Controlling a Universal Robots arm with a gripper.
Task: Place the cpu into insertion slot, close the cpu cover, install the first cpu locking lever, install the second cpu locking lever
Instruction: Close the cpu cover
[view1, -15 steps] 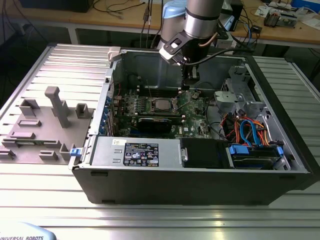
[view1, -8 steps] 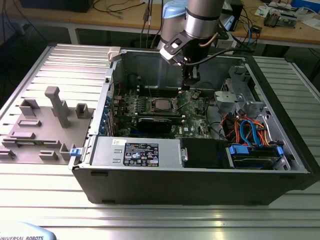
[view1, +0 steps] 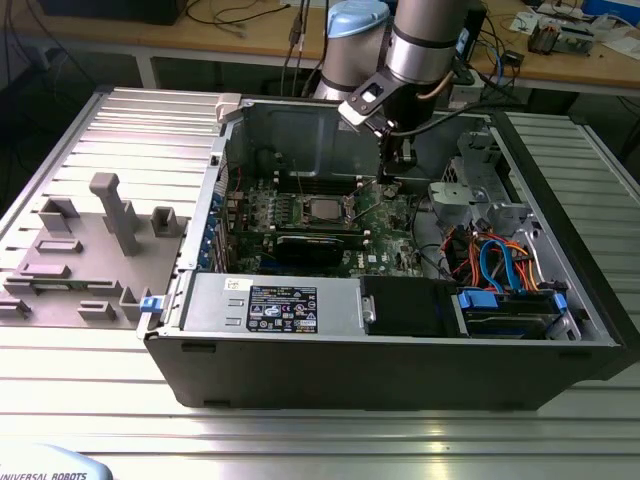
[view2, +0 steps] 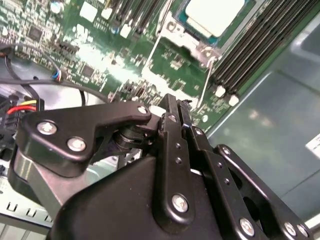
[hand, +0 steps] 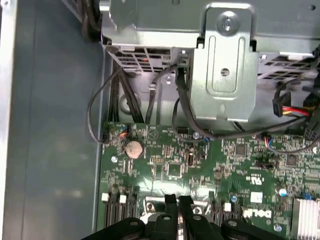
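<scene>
Two of the four steps look done to us. The small flat square cpu (view1: 322, 210) with its silvery-grey metal top sits in the square, silvery-rimmed insertion slot (view1: 304, 213) on the green circuit board (hand: 165, 160). The thin silvery metal cpu cover (view2: 172, 31) appears to lie flat around it, with the chip showing through its window.

The black two-fingered gripper (view1: 393, 178) hangs low inside the open grey metal computer case (view1: 300, 130), just beside the socket on the exterior view's right. Its fingers (hand: 170, 205) are drawn together with only a slit between them. We can't tell if anything thin is pinched.

In the second wrist view two thin wire locking levers (view2: 205, 82) run off the socket, and one ends near the fingertips. We judge the lever step is in hand, probably the first lever. It calls for catching that wire squarely and seating it under its catch without slipping onto the long black memory slots (view2: 260, 45).
</scene>
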